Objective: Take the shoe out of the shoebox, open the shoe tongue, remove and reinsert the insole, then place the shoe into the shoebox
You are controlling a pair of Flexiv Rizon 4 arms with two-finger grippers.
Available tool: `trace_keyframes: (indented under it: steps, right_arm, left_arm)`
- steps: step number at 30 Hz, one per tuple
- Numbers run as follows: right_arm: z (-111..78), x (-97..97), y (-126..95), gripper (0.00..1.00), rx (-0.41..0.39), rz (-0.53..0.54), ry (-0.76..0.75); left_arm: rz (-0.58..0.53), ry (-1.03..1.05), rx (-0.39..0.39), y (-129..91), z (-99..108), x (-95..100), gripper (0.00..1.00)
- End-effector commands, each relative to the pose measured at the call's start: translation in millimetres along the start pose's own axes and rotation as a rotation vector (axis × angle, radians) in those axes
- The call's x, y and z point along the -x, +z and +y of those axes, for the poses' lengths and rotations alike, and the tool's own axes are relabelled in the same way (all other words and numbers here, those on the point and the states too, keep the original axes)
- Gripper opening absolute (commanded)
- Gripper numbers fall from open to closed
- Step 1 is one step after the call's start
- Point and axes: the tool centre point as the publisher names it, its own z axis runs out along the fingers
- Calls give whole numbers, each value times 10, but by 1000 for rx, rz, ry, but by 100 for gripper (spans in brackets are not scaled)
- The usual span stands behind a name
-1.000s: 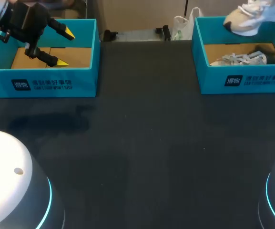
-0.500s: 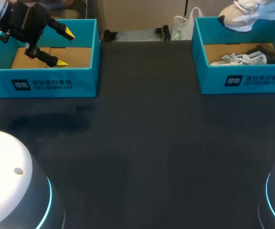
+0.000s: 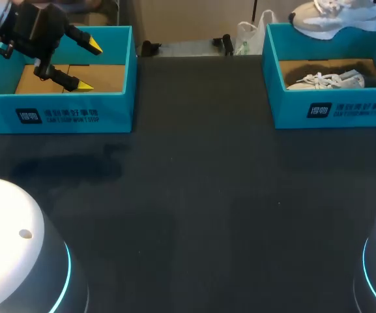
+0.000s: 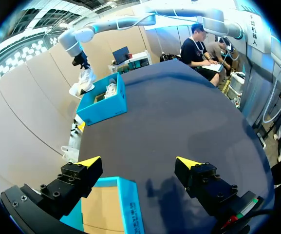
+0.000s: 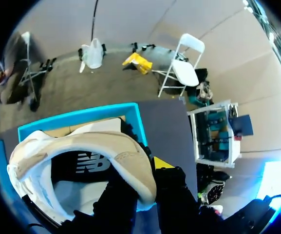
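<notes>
The black table (image 3: 194, 195) carried two teal shoeboxes well apart at its far side. The left shoebox (image 3: 57, 114) showed a bare cardboard floor. The right shoebox (image 3: 331, 107) held a second sneaker (image 3: 328, 80), pale with grey laces, lying on its cardboard floor.

The left gripper (image 3: 89, 64) hung over the left shoebox with its yellow-tipped fingers spread wide and nothing between them. In the left wrist view, one tip sat above that box's corner.

The white sneaker (image 3: 324, 16) was up in the air above the back wall of the right shoebox, clear of the box. The right gripper (image 5: 142, 190) was clenched on its heel collar, one finger outside and one inside the shoe's dark opening.
</notes>
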Motion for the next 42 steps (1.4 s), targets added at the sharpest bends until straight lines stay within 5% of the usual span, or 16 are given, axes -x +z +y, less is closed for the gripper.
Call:
trace_keyframes:
  steps: [1, 28, 42]
  right_arm:
    - [0, -21, -1, 0, 10, -22, 14]
    - [-177, -309, 475, 0, -4, -21, 8]
    - [-73, -451, 754, 0, -34, -48, 14]
  left_arm:
    - [1, 0, 4, -1, -3, 1, 100]
    - [1, 0, 4, -1, -3, 1, 100]
    - [1, 0, 4, -1, -3, 1, 100]
